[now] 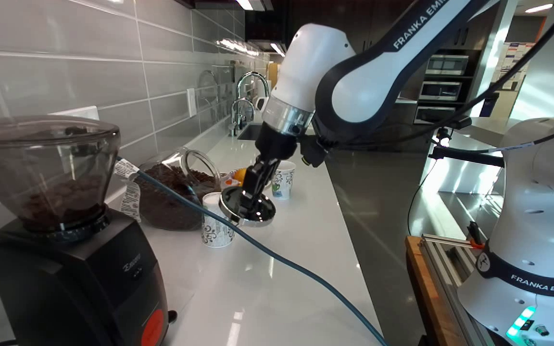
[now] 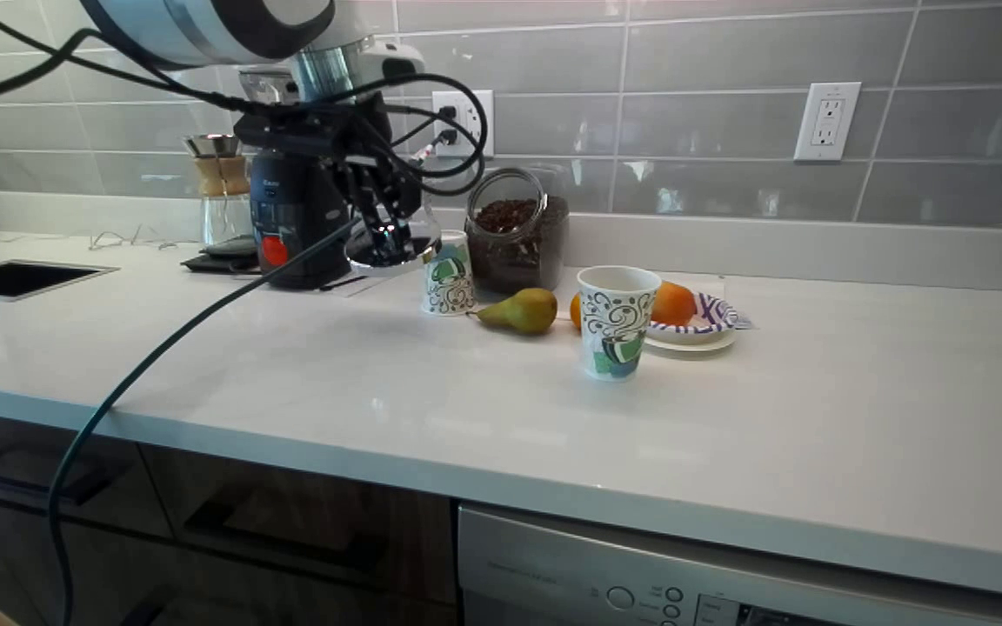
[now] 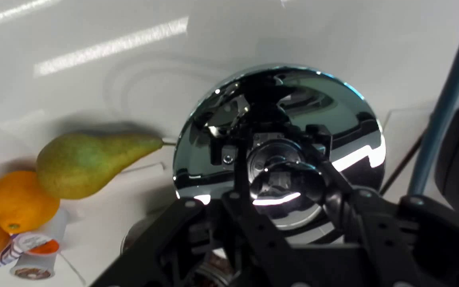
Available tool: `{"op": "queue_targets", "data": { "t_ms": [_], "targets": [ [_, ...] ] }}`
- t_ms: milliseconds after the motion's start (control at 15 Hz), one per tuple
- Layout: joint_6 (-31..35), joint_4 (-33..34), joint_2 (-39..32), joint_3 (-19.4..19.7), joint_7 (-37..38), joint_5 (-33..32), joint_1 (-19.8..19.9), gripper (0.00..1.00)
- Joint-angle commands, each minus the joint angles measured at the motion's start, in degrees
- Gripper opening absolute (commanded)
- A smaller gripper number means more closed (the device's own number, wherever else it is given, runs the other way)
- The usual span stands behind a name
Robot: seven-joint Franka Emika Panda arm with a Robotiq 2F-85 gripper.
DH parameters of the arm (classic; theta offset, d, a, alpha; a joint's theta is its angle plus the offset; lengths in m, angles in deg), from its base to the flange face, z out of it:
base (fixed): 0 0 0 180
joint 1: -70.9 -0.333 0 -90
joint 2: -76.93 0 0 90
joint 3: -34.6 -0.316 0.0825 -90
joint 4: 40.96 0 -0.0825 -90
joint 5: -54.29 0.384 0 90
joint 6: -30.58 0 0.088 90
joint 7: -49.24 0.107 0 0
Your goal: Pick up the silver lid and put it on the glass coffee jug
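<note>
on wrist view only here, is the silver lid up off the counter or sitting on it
Observer: Up off it. In both exterior views the silver lid hangs in the gripper, clear of the counter.
Operator: ok and the opening it has to go on, level or tilted, cant make it out from here
Observer: Tilted. In both exterior views the glass coffee jug has its round opening on a slant, not facing straight up.
Operator: anything else on the counter outside my picture
Observer: Yes, in an exterior view a patterned paper cup stands upright, nearer the counter's front edge than the pear.
</note>
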Motion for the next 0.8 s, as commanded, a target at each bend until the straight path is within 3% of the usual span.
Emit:
{"op": "queue_targets", "data": {
  "t_ms": [0,200,267,533,600,733],
  "targets": [
    [5.5,-0.8,5.3,2.7,-7.3,10.3,-1.3,0.21],
    [13.9,2.4,3.6,4.8,-7.1,9.6,0.6,0.21],
    [10.3,0.9,4.2,3.8,-6.2,8.0,0.2,0.46],
    [12.6,1.8,4.2,5.1,-6.2,8.0,0.8,0.46],
    [12.7,1.8,4.1,5.1,-6.2,8.0,0.7,0.21],
    [15.6,3.3,1.7,6.7,-9.4,10.9,-2.3,0.21]
  ]
}}
